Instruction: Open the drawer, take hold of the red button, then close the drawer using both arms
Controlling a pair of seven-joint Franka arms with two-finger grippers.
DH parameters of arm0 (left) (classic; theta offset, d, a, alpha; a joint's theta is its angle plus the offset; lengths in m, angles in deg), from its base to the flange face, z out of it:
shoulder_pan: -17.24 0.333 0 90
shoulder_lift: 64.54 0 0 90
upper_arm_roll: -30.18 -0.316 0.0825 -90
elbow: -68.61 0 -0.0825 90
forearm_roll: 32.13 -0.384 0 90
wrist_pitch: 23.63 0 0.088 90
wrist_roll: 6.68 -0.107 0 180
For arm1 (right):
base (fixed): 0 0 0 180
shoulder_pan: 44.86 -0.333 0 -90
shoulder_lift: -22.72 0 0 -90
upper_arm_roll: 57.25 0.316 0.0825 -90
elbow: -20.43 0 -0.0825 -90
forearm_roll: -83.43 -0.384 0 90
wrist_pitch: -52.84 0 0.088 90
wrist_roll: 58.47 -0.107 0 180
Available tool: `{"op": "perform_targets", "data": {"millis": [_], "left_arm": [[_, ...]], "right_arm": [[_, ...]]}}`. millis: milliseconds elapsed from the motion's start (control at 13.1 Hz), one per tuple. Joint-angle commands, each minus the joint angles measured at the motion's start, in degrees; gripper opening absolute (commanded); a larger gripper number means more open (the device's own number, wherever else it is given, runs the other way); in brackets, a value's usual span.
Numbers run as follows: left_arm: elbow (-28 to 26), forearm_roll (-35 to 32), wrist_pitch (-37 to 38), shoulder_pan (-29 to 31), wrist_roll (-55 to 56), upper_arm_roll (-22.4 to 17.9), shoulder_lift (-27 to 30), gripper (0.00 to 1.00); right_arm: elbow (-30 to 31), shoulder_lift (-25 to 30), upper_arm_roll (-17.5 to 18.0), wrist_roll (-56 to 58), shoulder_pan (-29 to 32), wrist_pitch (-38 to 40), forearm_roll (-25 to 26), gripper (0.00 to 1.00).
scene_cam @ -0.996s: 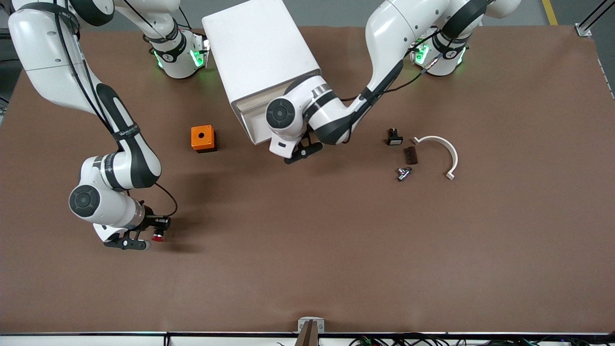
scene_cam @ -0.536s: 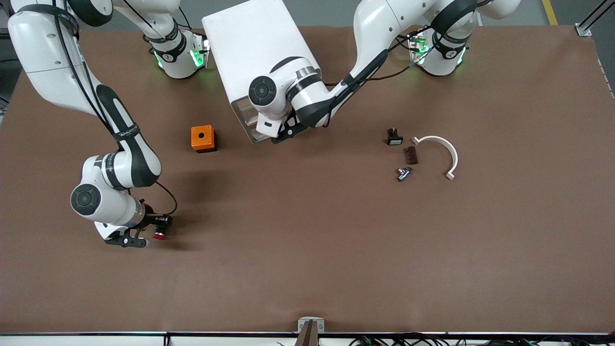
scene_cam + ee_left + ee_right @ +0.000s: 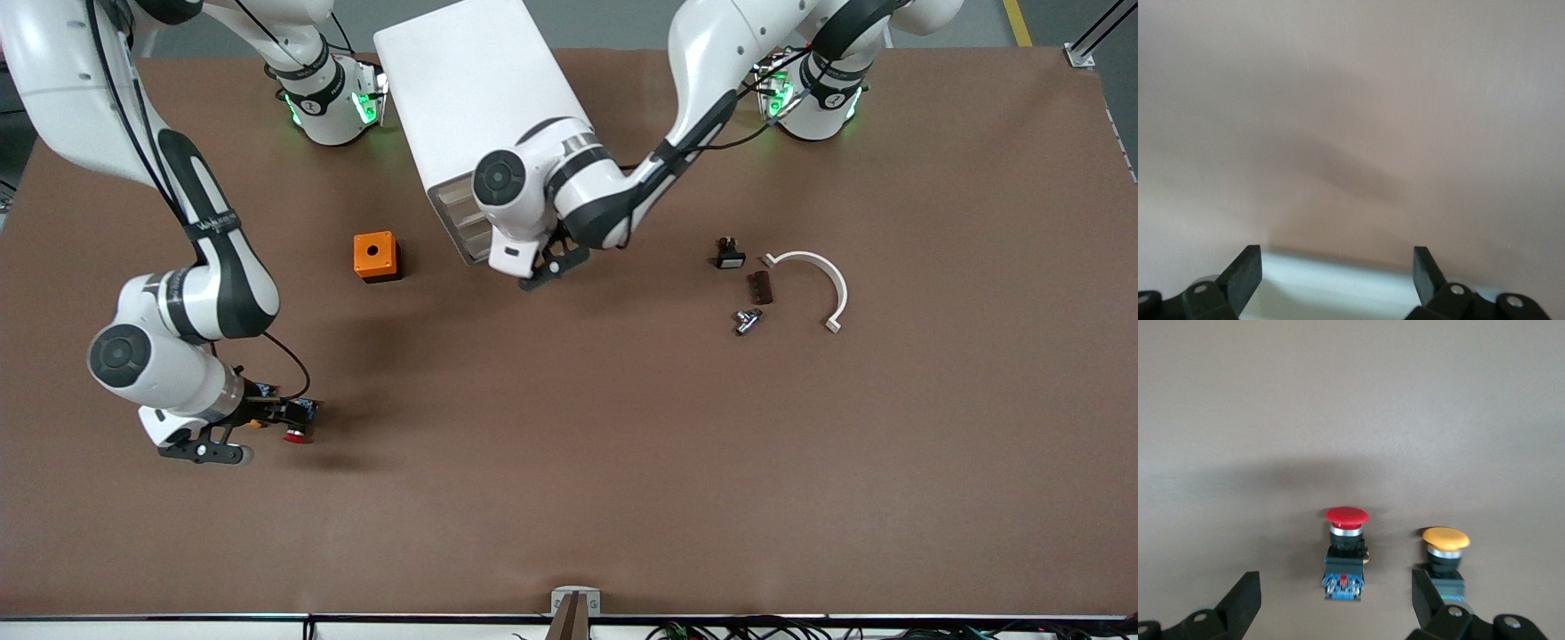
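Now, right gripper (image 3: 1336,607) spread wide and empty, well above the brown surface (image 3: 622,444) toward the right arm's end. Between its fingers (image 3: 1245,600), resting on the surface: tiny red-capped push button with black body and blue-green back (image 3: 1345,560), cap pointing away from the wrist, with a yellow-orange-capped twin (image 3: 1445,553) just beside it. Left gripper (image 3: 1337,280) open too, gripping nothing, a little clear of the cream front of the shallow white drawer (image 3: 468,227) in the white box cabinet (image 3: 480,98). Orange cube with a hole (image 3: 375,255) beside the cabinet.
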Motion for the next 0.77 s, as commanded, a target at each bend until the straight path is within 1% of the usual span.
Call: {"op": "perform_targets", "data": {"millis": [0,77,230,383,460,613,690], "left_arm": [[-0.9,-5.3,0.7,7.2,-3.1,-0.3,5.6,1.0],[-0.9,-5.6,0.7,10.3,-5.8,-0.3,7.0,1.0],[-0.9,-5.7,0.7,15.9,-13.1,-0.3,10.7,1.0],[-1.0,-5.4,1.3,22.1,-17.4,-0.3,13.7,1.0],[-1.0,-5.7,3.2,24.5,-19.2,-0.3,15.0,1.0],[-1.0,-5.7,4.8,28.1,-26.7,-0.2,16.2,1.0],[-1.0,-5.7,5.5,28.8,-29.8,-0.3,17.2,1.0]], "right_arm": [[1.5,8.2,0.7,0.3,0.3,4.7,-0.7,1.0],[1.4,10.6,0.7,0.4,0.3,6.5,-2.6,1.0],[1.5,15.4,0.7,0.2,0.1,10.2,-4.6,1.0],[1.5,20.4,0.5,-0.5,-0.6,14.3,-5.3,1.0],[1.4,22.8,0.5,-0.5,-0.7,16.8,-5.3,1.0],[1.4,26.5,0.5,-0.4,-0.7,21.1,-5.4,1.0],[1.1,28.0,0.4,-0.1,-0.7,23.3,-6.1,1.0]]}}
